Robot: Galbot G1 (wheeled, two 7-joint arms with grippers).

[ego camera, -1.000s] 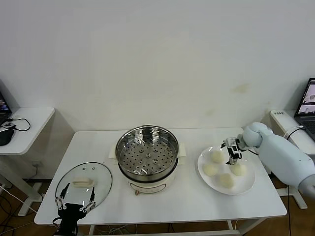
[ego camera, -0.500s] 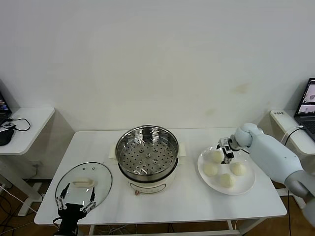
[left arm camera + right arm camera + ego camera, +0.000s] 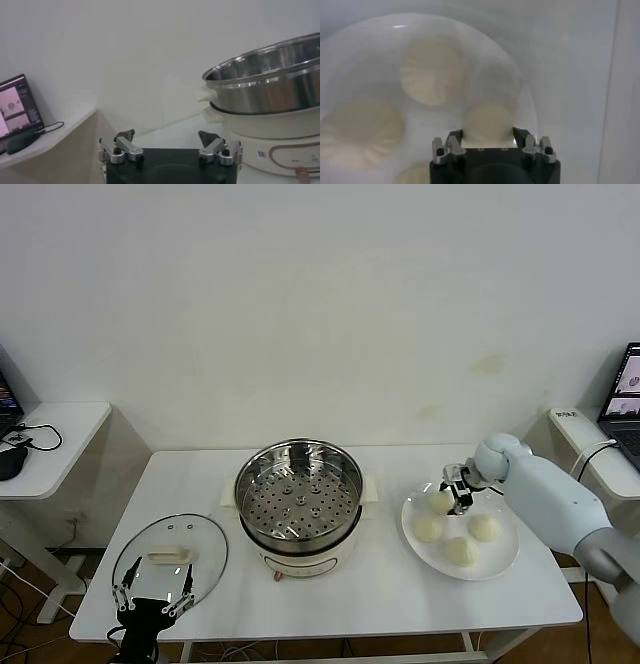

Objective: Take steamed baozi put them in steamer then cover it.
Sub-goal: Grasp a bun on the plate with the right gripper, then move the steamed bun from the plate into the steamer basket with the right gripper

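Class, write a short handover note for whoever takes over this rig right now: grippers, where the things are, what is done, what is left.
Right gripper: at the plate, jaws either side of the back-left bun; grip not confirmed, bun not lifted.
Left gripper: open, parked at the table's front edge by the lid.
Steamer: mid-table, tray bare.
Buns: all four on the plate.
Lid: flat on the table, left of the steamer.
Done: nothing moved yet.
Left: move four buns into the steamer, then cover it.
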